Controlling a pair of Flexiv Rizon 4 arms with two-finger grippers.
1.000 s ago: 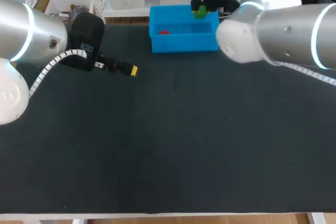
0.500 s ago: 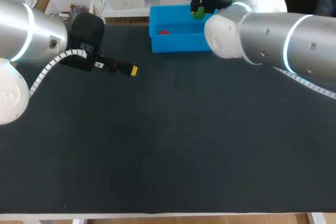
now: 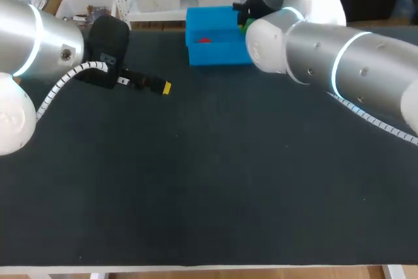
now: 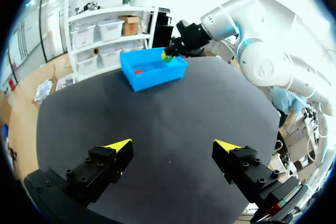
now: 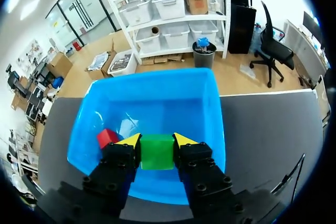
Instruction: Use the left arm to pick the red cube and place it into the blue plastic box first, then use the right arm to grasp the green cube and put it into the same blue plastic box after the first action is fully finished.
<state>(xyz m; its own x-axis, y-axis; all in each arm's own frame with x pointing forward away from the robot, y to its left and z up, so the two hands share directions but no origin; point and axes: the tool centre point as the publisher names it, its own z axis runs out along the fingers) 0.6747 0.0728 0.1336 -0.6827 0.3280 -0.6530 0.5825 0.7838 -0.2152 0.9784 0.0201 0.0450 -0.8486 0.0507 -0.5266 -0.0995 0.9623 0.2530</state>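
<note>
Far left of the head view, the left arm [image 3: 39, 44] comes in from the upper left corner, black wrist and one yellow tip stretched out high over the dark table [image 3: 209, 181]. The left gripper [image 4: 173, 145] is spread wide, and its wrist view shows only bare tabletop between the two tips. Up at the top centre of the head view sits the blue box [image 3: 212, 53], at the table's far edge, and there is the red cube [image 3: 204, 40], lying on the box floor toward its left end. To the right, the right arm [image 3: 326, 63] sweeps in from the right side, its big silver elbow covering the right end of the box. The right gripper [image 5: 157, 141] hangs above the box, and its wrist view tells it plainly: both yellow-tipped fingers press the green cube [image 5: 157, 153] from two sides, a firm pinch, with the cube held over the open box near its closer wall. In that same view the red cube lies just beside one of the fingers, down inside the box, apart from the green one.
</note>
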